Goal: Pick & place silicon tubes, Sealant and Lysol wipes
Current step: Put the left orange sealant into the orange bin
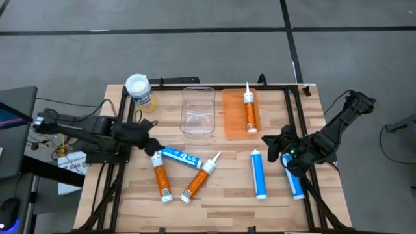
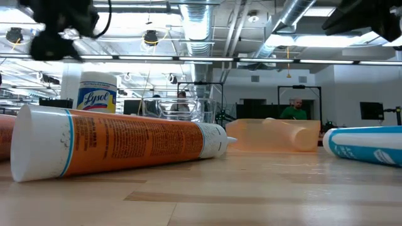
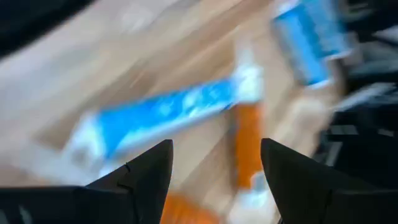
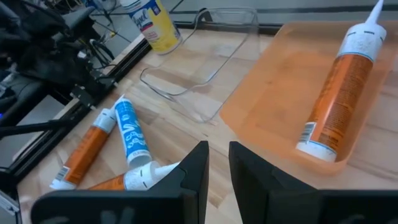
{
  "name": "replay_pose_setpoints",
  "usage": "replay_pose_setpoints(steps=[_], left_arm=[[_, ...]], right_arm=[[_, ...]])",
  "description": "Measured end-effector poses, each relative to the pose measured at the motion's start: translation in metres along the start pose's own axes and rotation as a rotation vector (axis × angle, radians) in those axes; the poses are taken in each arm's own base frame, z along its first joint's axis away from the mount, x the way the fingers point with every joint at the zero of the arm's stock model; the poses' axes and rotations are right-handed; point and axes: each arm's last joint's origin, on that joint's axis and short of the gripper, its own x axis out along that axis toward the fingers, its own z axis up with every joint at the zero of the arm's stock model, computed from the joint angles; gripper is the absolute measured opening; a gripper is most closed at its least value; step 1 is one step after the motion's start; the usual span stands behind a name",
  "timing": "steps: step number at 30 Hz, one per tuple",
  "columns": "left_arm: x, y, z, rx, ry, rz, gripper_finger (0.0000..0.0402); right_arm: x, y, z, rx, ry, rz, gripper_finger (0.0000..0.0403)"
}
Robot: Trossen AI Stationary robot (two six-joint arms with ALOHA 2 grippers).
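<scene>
My left gripper (image 1: 154,145) is open and hovers above the table, over the near-left group of tubes. Its wrist view (image 3: 216,168) shows a blue tube (image 3: 168,115) and an orange tube (image 3: 249,143) beyond its fingers. That blue tube (image 1: 182,156) lies flat between two orange tubes (image 1: 160,177) (image 1: 198,179). The Lysol wipes (image 1: 140,91) stand upright at the far left. An orange tube (image 1: 249,110) lies in the orange tray (image 1: 233,123). My right gripper (image 1: 272,147) is empty at the right, its fingers nearly together (image 4: 218,163).
A clear plastic bin (image 1: 198,109) stands between the wipes and the orange tray. Two more blue tubes (image 1: 259,172) (image 1: 294,181) lie at the near right, close to my right arm. A black frame runs around the wooden table (image 1: 221,201). People show in the room behind.
</scene>
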Motion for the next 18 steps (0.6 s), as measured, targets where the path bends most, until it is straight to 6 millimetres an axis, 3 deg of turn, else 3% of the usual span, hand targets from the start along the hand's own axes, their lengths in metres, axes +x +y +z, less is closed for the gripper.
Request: replay_pose_setpoints(steps=[3, 8, 18], left_arm=[[-0.001, -0.010, -0.002, -0.097, 0.069, 0.101, 0.0236], [0.004, -0.026, -0.008, -0.139, 0.117, 0.114, 0.0236], [0.018, -0.027, -0.035, -0.151, 0.223, 0.264, 0.0236]], right_arm=[[0.000, 0.000, 0.000, -0.016, 0.000, 0.000, 0.0054], [0.000, 0.000, 0.000, -0.027, 0.001, -0.001, 0.0054], [0.000, 0.000, 0.000, -0.022, 0.000, 0.000, 0.0054]])
